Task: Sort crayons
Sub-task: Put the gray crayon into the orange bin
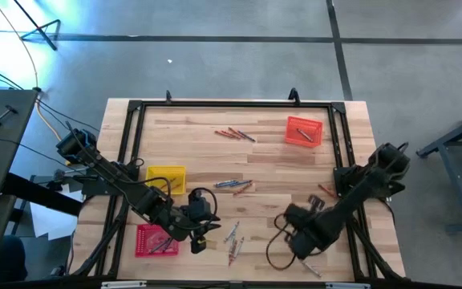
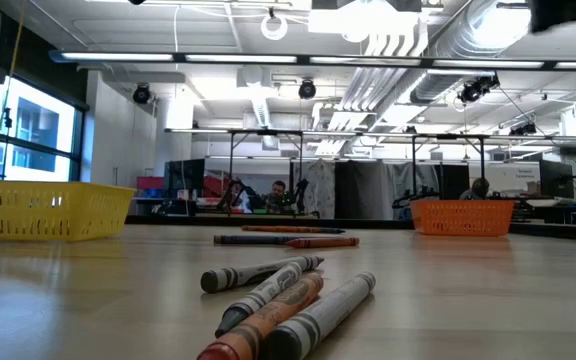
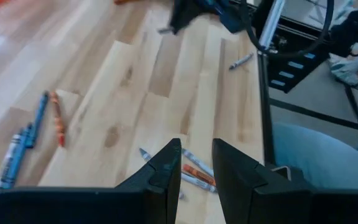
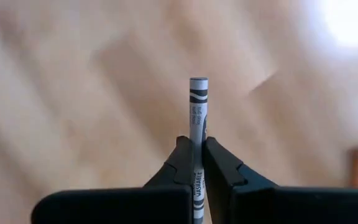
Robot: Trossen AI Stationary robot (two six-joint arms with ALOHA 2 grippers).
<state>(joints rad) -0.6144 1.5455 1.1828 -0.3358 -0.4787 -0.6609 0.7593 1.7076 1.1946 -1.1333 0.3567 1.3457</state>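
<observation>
Bare wood lies open across the table (image 1: 191, 148) at frame centre. Obstacles: yellow tray (image 1: 167, 178) centre-left, orange tray (image 1: 303, 131) upper right, crayon cluster (image 1: 233, 240) bottom centre.

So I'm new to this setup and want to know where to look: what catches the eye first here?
The grey crayon pinched in the shut right gripper, above the table's near right part. Next, the cluster of crayons lying close before the low camera, near the left gripper, which hovers partly open. Three trays mark the table: orange tray far right, yellow tray left, red tray near left.
</observation>
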